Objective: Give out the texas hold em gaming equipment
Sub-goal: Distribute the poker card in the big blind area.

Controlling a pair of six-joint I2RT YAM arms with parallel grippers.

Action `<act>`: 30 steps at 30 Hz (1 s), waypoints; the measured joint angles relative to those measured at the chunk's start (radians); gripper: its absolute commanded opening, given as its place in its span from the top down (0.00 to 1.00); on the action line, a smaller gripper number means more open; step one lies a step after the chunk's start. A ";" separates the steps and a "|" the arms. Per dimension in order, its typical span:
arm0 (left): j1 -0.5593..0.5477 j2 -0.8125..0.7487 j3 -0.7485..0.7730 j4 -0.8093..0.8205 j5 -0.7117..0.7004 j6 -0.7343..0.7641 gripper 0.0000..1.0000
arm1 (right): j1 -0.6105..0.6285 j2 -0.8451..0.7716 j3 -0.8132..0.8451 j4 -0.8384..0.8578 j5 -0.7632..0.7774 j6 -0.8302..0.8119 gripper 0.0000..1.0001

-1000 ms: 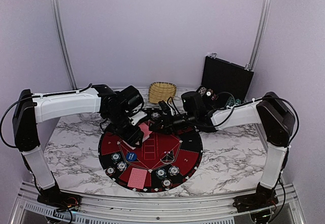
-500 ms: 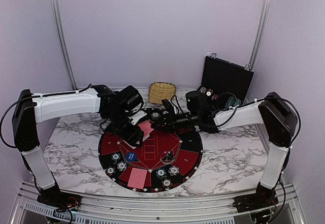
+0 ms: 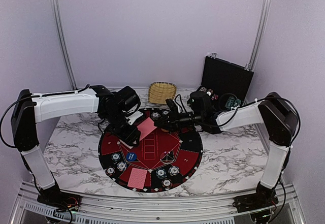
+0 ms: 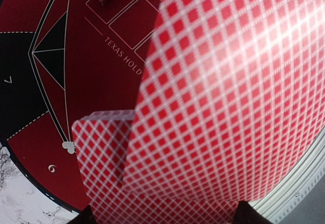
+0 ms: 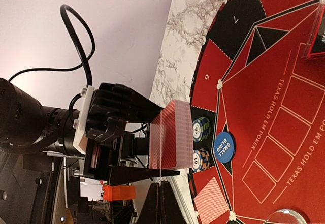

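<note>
Playing card (image 3: 146, 128), red-backed: light, thin, slippery and springy. It bows in the left wrist view, so an edge pinch is likely to suit it better than a flat press. Near to far on the mat (image 3: 189, 144):
- one flat card (image 3: 137, 177) at 6 o'clock
- three chips (image 3: 161, 172) at 5 o'clock
- three chips (image 3: 116, 157) at 8 o'clock
- one blue button disc (image 3: 131, 156)

Over the centre, the left gripper (image 3: 134, 134) is clamped on the deck under the raised card. The right gripper (image 3: 159, 121), towards 12 o'clock, is closed; whether it touches the card is unclear.
</note>
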 measured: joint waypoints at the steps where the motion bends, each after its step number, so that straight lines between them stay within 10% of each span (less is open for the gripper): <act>1: 0.002 0.000 -0.003 0.001 -0.002 -0.001 0.44 | -0.002 0.000 -0.003 0.003 -0.002 0.005 1.00; 30: 0.053 -0.020 -0.026 0.006 -0.003 -0.009 0.44 | -0.102 -0.017 -0.055 0.078 -0.011 0.071 1.00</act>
